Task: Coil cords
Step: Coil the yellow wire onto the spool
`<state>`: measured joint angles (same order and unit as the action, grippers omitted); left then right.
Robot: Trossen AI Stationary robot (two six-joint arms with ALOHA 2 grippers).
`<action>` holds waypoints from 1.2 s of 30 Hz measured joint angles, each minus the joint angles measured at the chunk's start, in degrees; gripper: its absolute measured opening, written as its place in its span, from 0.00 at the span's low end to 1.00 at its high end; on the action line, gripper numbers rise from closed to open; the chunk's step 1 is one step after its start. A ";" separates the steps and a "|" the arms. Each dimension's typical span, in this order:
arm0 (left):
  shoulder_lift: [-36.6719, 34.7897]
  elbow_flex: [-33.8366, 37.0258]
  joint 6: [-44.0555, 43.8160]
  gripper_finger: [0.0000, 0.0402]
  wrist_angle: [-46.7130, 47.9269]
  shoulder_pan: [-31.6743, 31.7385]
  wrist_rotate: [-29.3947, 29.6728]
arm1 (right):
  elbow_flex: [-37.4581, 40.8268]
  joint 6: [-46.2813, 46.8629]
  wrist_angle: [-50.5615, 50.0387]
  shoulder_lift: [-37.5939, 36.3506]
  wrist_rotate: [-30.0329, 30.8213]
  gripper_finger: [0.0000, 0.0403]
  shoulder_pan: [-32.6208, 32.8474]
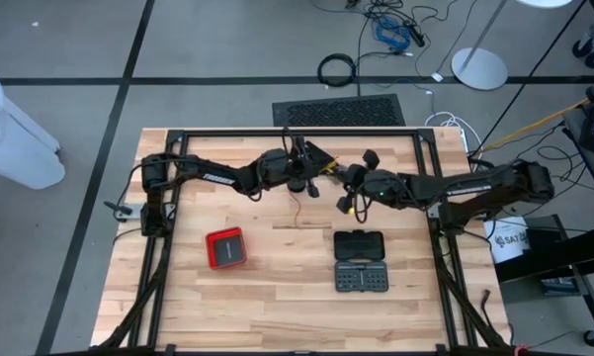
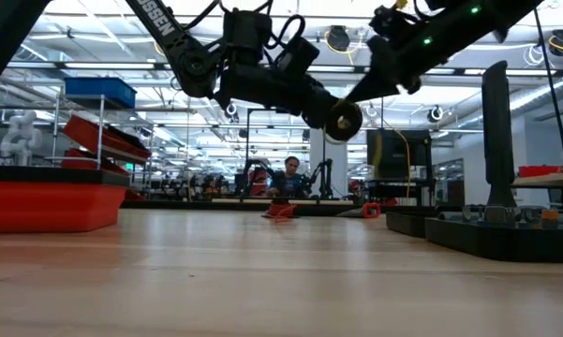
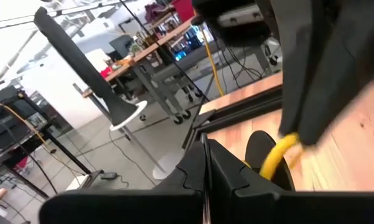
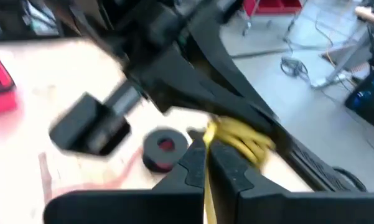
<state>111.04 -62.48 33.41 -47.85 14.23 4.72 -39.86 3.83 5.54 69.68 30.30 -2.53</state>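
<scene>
Cord (image 1: 298, 211) dangled thin between my two raised grippers, left (image 1: 314, 185) and right (image 1: 347, 203), fingers shut on it, so I judged steady, even tension would wind it neatly above the bench (image 1: 277, 287).

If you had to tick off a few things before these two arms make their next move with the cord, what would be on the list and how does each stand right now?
1. Left gripper shut: ok, fingers closed, raised over the middle of the table.
2. Right gripper shut: ok, closed beside the left one.
3. Cord held between them: ok. A thin reddish cord lies on the table; a yellow strand sits by the right fingers.
4. Grippers apart from each other: cannot tell, they are very close.
5. Red box out of the way: ok, nearer the front, left side.
6. Black bit case out of the way: ok, below the right gripper, apart.
</scene>
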 joint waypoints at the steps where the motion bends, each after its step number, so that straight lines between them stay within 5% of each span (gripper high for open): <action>1: 0.00 0.02 0.00 0.02 0.21 -0.12 0.08 | 0.00 0.34 -2.52 -1.18 0.39 0.00 -0.08; 8: -0.22 -0.09 -4.57 0.02 -1.10 -1.34 -3.78 | -0.04 -1.39 -14.02 -6.25 1.51 0.00 -2.57; 23: -0.42 -0.65 -7.10 0.02 -2.88 -1.50 -4.59 | 3.97 2.13 -16.39 -6.02 -0.54 0.02 -2.24; 27: -0.42 -0.66 -7.15 0.02 -3.26 -1.56 -4.35 | 12.77 4.69 0.23 -5.99 -3.80 0.10 -2.21; 32: -0.42 -0.68 -7.51 0.02 -4.28 -1.61 -4.35 | 25.51 5.01 37.49 -0.28 -4.55 0.22 -2.47; 36: -0.42 -0.68 -8.81 0.02 -5.07 -1.61 -4.35 | 27.04 5.47 48.85 9.09 -3.40 0.26 -3.70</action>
<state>110.63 -63.16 24.59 -52.92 12.62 0.36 -12.82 9.30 54.39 78.77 26.90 -6.23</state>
